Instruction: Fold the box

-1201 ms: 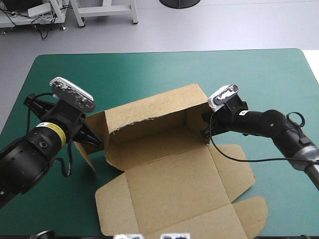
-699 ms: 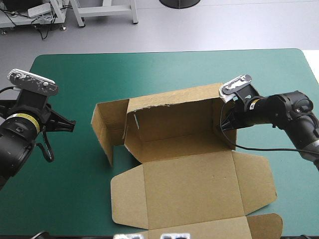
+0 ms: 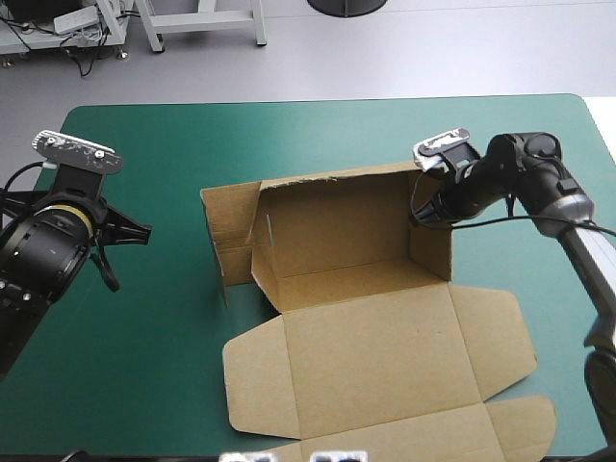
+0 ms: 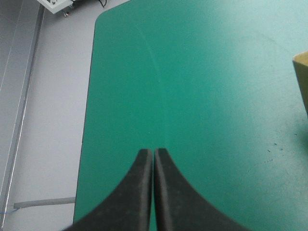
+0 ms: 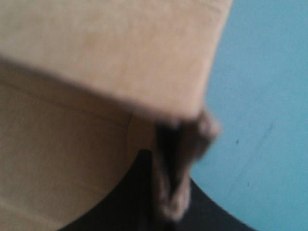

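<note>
The brown box (image 3: pixel 337 226) stands mid-table with its back wall and both end walls raised. Its lid (image 3: pixel 385 356) lies flat toward the front edge. My right gripper (image 3: pixel 420 212) is at the top of the box's right end wall. In the right wrist view its black fingers (image 5: pixel 144 192) are all but shut, with the brown board (image 5: pixel 110 53) pinched between them. My left gripper (image 3: pixel 142 231) hovers over bare teal-green cover well left of the box, shut and holding nothing (image 4: pixel 154 153). A corner of the box (image 4: pixel 302 72) shows ahead of it and to one side.
The teal-green table (image 3: pixel 289 135) has open cover behind the box and along its left side. The box's left end flap (image 3: pixel 223 241) stands angled outward. Small lid tabs (image 3: pixel 520 423) reach close to the front right edge.
My left gripper let go of the box's left flap and drew back to the left. The right gripper swung the box to the right and squared it up, keeping hold of the right wall.
</note>
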Tool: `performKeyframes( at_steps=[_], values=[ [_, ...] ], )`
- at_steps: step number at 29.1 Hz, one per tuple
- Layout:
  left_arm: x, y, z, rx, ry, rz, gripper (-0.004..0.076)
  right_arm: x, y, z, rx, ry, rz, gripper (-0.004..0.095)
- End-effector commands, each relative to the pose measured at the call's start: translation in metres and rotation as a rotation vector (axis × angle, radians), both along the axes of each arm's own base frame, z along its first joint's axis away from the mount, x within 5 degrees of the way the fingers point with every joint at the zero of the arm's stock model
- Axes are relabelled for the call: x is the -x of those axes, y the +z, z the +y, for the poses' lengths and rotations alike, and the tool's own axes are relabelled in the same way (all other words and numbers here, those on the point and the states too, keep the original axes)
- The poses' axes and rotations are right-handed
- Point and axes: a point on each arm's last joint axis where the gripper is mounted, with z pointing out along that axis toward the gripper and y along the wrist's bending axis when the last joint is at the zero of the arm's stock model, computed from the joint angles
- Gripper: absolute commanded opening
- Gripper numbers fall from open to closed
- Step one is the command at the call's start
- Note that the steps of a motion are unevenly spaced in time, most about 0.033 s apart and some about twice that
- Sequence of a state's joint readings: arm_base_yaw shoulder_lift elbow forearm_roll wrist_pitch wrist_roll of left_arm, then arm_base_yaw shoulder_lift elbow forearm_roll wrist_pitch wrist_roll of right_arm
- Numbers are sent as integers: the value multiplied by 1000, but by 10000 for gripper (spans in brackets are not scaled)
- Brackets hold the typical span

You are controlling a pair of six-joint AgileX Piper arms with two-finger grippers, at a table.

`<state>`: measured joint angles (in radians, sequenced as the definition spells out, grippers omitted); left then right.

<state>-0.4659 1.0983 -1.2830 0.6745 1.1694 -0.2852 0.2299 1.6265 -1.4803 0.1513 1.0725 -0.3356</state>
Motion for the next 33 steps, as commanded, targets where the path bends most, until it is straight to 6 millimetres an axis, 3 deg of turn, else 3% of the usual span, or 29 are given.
performKeyframes(
  at_steps=[1, 6, 11, 18, 20, 33],
  values=[
    [-8, 8, 2, -9, 1, -55, -2, -27, -8, 8, 6, 37, 1, -20],
    [-14, 4, 15, -19, 71, -40, -2, -60, -7, 17, 6, 46, 2, -18],
    [-14, 3, 22, -24, 79, -15, -2, -70, 16, 19, -14, 39, -75, 47],
    [-15, 4, 20, -15, 51, -32, -2, -62, 62, 17, -39, 6, -129, 517],
    [-16, 5, 20, -23, 42, -32, -2, -60, 67, 14, -32, -32, -140, 587],
    [-16, 5, 19, -31, 29, -37, -2, -65, 60, 13, -21, -56, -122, 593]
  ],
)
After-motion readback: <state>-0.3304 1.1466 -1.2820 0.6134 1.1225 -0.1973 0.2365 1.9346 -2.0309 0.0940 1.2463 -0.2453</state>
